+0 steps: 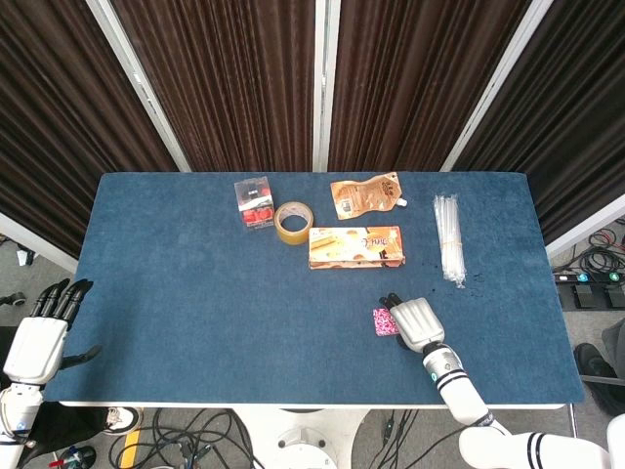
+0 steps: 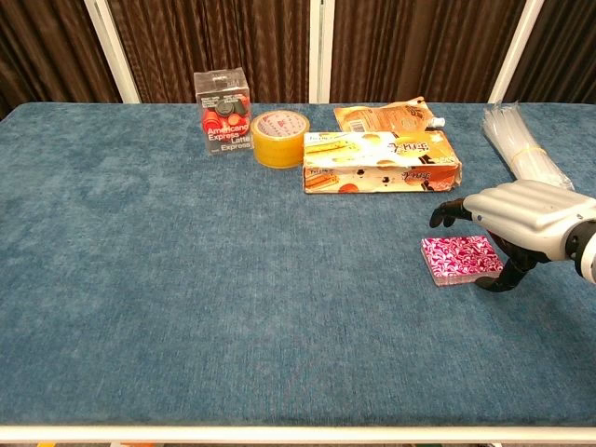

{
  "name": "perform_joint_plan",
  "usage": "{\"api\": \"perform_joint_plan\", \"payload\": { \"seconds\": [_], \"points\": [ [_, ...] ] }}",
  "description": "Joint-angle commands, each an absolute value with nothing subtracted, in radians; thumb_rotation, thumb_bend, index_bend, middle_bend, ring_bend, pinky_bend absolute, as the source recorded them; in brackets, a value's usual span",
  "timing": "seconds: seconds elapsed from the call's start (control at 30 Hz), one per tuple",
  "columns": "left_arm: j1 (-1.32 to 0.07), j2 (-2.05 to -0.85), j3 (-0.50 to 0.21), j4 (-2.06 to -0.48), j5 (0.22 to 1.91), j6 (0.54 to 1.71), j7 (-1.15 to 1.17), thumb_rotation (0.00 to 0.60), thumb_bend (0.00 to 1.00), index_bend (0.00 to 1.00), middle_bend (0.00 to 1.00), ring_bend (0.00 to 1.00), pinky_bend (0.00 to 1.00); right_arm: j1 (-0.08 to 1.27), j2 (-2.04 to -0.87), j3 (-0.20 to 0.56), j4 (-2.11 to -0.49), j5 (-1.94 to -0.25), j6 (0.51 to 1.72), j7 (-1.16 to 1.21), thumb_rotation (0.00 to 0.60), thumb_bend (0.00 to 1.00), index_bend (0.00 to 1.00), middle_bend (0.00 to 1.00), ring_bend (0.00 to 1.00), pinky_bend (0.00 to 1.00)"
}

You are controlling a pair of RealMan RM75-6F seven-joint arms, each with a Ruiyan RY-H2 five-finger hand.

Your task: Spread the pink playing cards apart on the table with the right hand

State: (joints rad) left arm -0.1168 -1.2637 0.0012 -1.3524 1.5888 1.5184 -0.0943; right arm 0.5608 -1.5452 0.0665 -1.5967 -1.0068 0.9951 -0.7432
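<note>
The pink playing cards (image 2: 461, 259) lie as one neat stack on the blue table (image 2: 186, 279), right of centre near the front; in the head view the stack (image 1: 383, 321) is partly covered. My right hand (image 2: 518, 215) hovers over the stack's right part, palm down, fingers arched above the cards and thumb beside the right edge; whether it touches them I cannot tell. It (image 1: 415, 322) holds nothing. My left hand (image 1: 41, 337) hangs off the table's left front corner, fingers apart and empty.
At the back stand a clear box of red capsules (image 2: 224, 123), a yellow tape roll (image 2: 279, 138), an orange snack box (image 2: 382, 162), an orange pouch (image 2: 386, 116) and a bundle of clear straws (image 2: 517, 140) at the right edge.
</note>
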Motion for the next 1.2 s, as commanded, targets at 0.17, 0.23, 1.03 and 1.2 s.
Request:
{"api": "perform_joint_plan", "payload": {
  "seconds": [0.17,0.23,1.03,1.2],
  "points": [
    [-0.117,-1.265,0.002,-1.349,1.590,1.518,-0.095,0.600,0.00,0.05,0.07,0.00,0.10,0.569,-1.554,0.057,-1.590,-0.995,1.004,-0.743,0.600,0.17,0.20,0.22,0.67,0.76],
    [-0.116,-1.265,0.002,-1.348,1.589,1.518,-0.097,0.600,0.00,0.05,0.07,0.00,0.10,0.572,-1.557,0.055,-1.587,-0.995,1.007,-0.741,0.600,0.17,0.21,0.23,0.67,0.76],
    [-0.116,-1.272,0.001,-1.336,1.585,1.512,-0.107,0.600,0.00,0.05,0.07,0.00,0.10,0.587,-1.580,0.037,-1.568,-0.987,1.042,-0.728,0.600,0.20,0.31,0.30,0.66,0.76],
    [-0.116,-1.272,0.001,-1.333,1.583,1.510,-0.110,0.600,0.00,0.05,0.07,0.00,0.10,0.587,-1.585,0.037,-1.560,-0.994,1.050,-0.723,0.600,0.20,0.34,0.32,0.66,0.76]
  ]
}}
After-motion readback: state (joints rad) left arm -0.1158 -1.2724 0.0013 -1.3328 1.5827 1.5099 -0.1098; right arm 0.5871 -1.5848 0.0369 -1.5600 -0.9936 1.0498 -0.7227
